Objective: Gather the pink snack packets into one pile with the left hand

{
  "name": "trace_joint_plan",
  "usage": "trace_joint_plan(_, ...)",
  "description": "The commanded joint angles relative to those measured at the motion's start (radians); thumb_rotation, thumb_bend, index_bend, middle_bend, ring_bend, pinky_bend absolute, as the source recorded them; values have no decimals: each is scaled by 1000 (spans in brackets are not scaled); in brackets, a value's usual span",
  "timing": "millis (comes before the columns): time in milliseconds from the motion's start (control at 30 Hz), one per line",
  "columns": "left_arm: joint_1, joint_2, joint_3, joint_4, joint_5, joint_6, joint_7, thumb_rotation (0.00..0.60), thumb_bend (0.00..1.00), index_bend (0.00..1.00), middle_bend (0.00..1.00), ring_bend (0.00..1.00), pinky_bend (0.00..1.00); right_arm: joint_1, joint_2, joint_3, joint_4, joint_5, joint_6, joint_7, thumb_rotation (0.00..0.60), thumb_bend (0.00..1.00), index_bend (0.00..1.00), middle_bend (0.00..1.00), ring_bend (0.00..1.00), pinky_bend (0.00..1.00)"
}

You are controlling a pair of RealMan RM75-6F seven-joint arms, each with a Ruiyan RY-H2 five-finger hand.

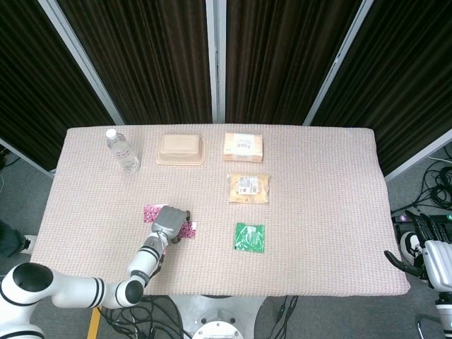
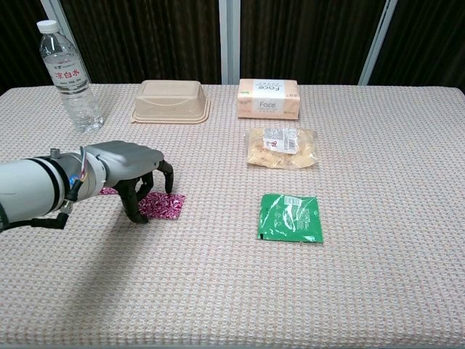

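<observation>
The table (image 1: pixel 325 233), covered in a pink-beige woven cloth, is seen in both views; its right end and the whole near strip are bare. Along the far edge stand a water bottle (image 2: pixel 69 76) at the left, a tan lidded container (image 2: pixel 171 101) near the middle, and a tissue box (image 2: pixel 268 98) beside it, apart from one another. In front of the tissue box lies a clear bag of snacks (image 2: pixel 282 147), and nearer still, well apart from it, a green packet (image 2: pixel 289 217) lies flat.

The left arm (image 2: pixel 33 193) reaches in from the table's near left side. The left hand (image 2: pixel 131 171) is arched over the cloth with fingers curled downward, fingertips (image 2: pixel 136 215) resting on or at the left edge of one pink snack packet (image 2: pixel 165 205); whether it actually grips the packet cannot be told. The second pink snack packet (image 1: pixel 150 212) lies just beyond the hand toward the left, mostly hidden by it in the chest view, close to the first packet but not overlapping it in the head view.

The right hand (image 1: pixel 413 254) hangs off the table's right edge, too small to judge its fingers.
</observation>
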Motion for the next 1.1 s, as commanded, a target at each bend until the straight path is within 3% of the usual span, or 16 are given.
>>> trace_joint_plan(33, 0, -4, 3, 8, 0, 3, 5, 600, 250, 397, 830, 858, 868, 0, 0, 0, 0, 0, 0, -1, 86, 87, 47, 111, 1, 80)
trace_joint_plan(200, 1, -9, 1, 22, -10, -1, 7, 600, 249, 399, 830, 858, 868, 0, 1, 0, -3, 0, 0, -3, 93, 88, 47, 112, 0, 80)
trace_joint_plan(433, 6, -12, -2, 26, 1, 5, 0, 600, 248, 500, 836, 862, 868, 0, 1, 0, -6, 0, -1, -7, 92, 88, 47, 113, 0, 80)
trace_joint_plan(833, 25, 63, -37, -50, 38, 57, -29, 600, 250, 490, 837, 863, 868, 2, 4, 3, -9, -4, 2, -5, 96, 87, 46, 113, 0, 81)
trace_joint_plan(1100, 61, 114, -32, -1, 5, 54, -56, 600, 250, 487, 837, 863, 868, 5, 3, 4, -7, -6, 0, -2, 87, 88, 46, 113, 0, 81)
